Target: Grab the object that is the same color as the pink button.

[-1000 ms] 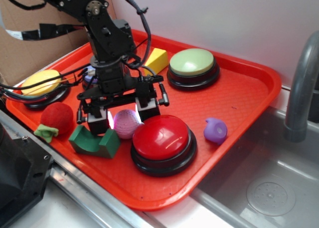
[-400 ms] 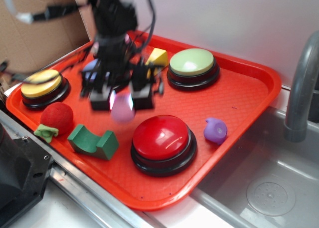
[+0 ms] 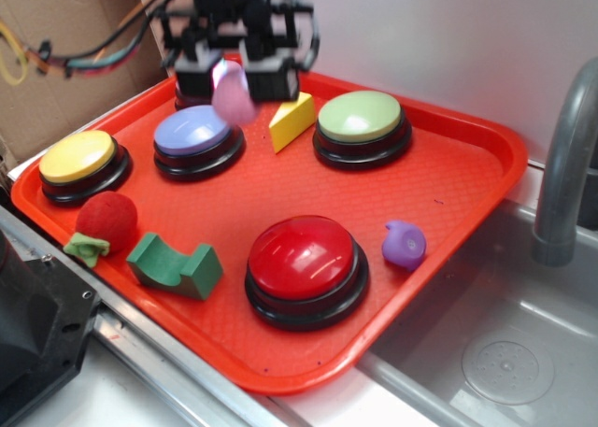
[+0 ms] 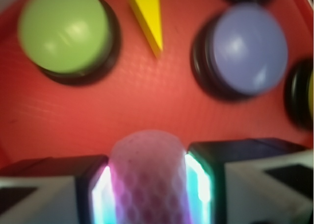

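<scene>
Gripper (image 3: pixel 231 72): two black fingers (image 3: pixel 197 77) with lit inner pads, clamped on the pale pink knitted ball (image 3: pixel 232 93) from either side; in the wrist view the fingers (image 4: pixel 216 177) press the ball (image 4: pixel 147 177) flat at its flanks, so that it reads as a squeezed oval, long axis running along the fingers and its free end pointing down toward the tray. Ball position: lifted clear of the red tray (image 3: pixel 467 179), hanging above the tray's far part, between the lavender-blue domed button (image 3: pixel 198 139) at its 7 o'clock and the yellow wedge block (image 3: pixel 291 120) at its 4 o'clock in the exterior view. Arm: black wrist and body rise straight up out of the top edge of the exterior view, fingers pointing downward, cables trailing off toward 9 o'clock. Tray contents, outward from the ball: green domed button (image 3: pixel 362 126) at 3 o'clock; a dark button base partly hidden behind the gripper, colour of its top not readable; yellow domed button (image 3: pixel 78 163) at 8 o'clock; large red domed button (image 3: pixel 306 268) at 5 o'clock; smooth purple blob (image 3: pixel 404 244) right of the red button; green arch block (image 3: pixel 176 263) at 6 o'clock; fuzzy red ball (image 3: pixel 106 221) touching a small green scrap (image 3: pixel 86 249). Beyond the tray at 3 o'clock: metal sink (image 3: pixel 505 343) and grey faucet (image 3: pixel 565 165).
</scene>
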### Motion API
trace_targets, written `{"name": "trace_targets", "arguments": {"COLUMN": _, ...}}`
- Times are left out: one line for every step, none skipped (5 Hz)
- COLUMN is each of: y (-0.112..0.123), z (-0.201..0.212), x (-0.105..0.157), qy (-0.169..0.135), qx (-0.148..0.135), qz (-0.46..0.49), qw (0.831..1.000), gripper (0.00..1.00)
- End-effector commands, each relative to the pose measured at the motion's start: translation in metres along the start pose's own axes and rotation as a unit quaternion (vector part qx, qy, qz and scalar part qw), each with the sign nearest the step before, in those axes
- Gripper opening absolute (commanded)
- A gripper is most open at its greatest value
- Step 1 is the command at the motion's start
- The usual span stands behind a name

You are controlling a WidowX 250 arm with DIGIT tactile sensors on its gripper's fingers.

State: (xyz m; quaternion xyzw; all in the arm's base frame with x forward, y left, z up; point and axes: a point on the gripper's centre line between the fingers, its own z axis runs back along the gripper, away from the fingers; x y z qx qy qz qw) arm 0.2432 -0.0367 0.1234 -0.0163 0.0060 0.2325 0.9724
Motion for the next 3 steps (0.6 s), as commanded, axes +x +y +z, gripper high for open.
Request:
{"name": "trace_targets", "arguments": {"y": -0.0001, "z": 0.0515, "x": 0.0201, "qy": -0.057, "qx": -0.035, "qz": -0.121, "qw": 0.99, "gripper": 0.0}}
{"name": "trace_targets", "arguments": {"y": 0.0037, "z": 0.0505, "x": 0.0209, "qy": -0.073, "qx": -0.048, "qz": -0.144, "qw": 0.986, "gripper": 0.0}}
{"name": "trace_targets", "arguments": {"y": 0.005, "z": 0.0436, "x": 0.0244, "qy": -0.078, "qx": -0.019, "qz": -0.164, "qw": 0.983, "gripper": 0.0}}
